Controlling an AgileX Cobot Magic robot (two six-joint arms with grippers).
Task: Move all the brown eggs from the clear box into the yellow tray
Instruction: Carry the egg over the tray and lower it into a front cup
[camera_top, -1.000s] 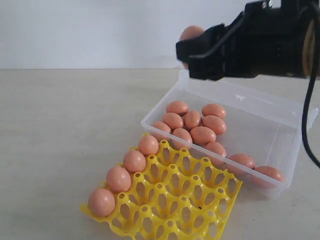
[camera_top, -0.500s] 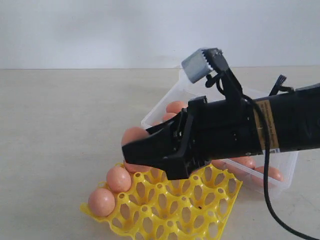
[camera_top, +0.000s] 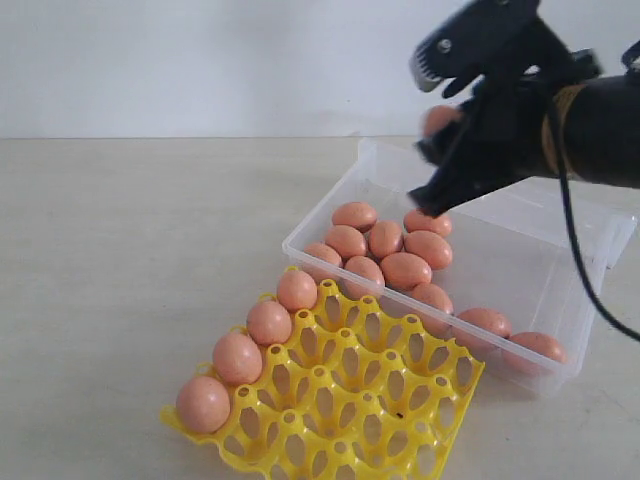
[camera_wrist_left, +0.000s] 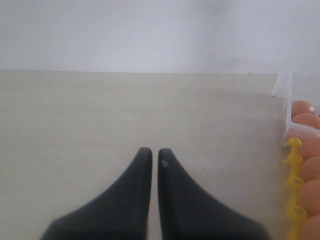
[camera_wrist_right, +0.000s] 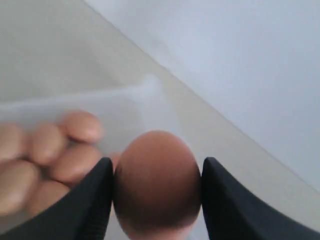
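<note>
The right jaws clamp one brown egg (camera_wrist_right: 157, 182) by its flanks, high over the clear box (camera_top: 520, 260), away from the yellow tray (camera_top: 400, 405); the left jaws rest nearly shut, empty. A smooth shell could slip and crack on eggs (camera_top: 390, 245) below. Its long axis seems to run across the way the jaws point, ends sticking out above and below them

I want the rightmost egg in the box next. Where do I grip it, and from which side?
Grip the egg across its rounded middle, coming from straight above. It lies on its side, low and close to the near wall of the box, with another egg just beside it, so a sideways approach looks blocked. The top is open.
</note>
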